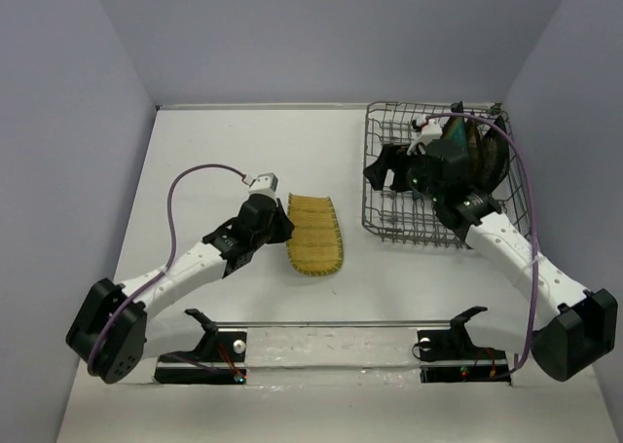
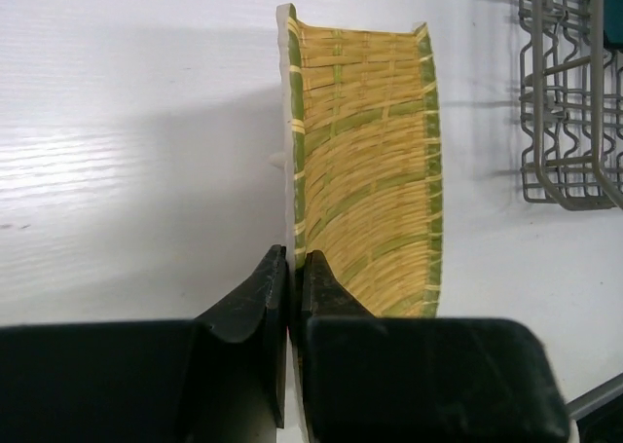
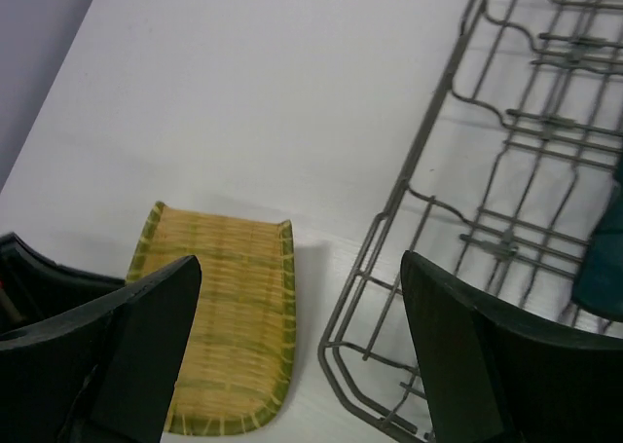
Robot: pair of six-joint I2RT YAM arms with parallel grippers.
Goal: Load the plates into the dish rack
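the yellow ribbed plate is seen on the white worktop, between the left arm and the dish rack, near the rack's left side but apart from it. the left end effector is set against the plate's left edge. in the left wrist view its two fingers are pressed nearly together, with the pale rim of the plate pinched between them about midway along its left edge. a shadow is cast on the worktop to the left of that rim; whether the gripped edge is raised off the surface cannot be told. a corner of the grey wire rack is seen at the upper right of that view.

the right end effector is held over the left part of the dish rack, above its wire floor. in the right wrist view its fingers are spread wide and nothing is held between them; the yellow plate and the rack's left wall are seen below the gap. several plates are stood on edge in the far right part of the rack. dark and teal rims can be made out, but their number cannot be told. part of a teal plate is seen inside the rack at the right edge of the right wrist view.
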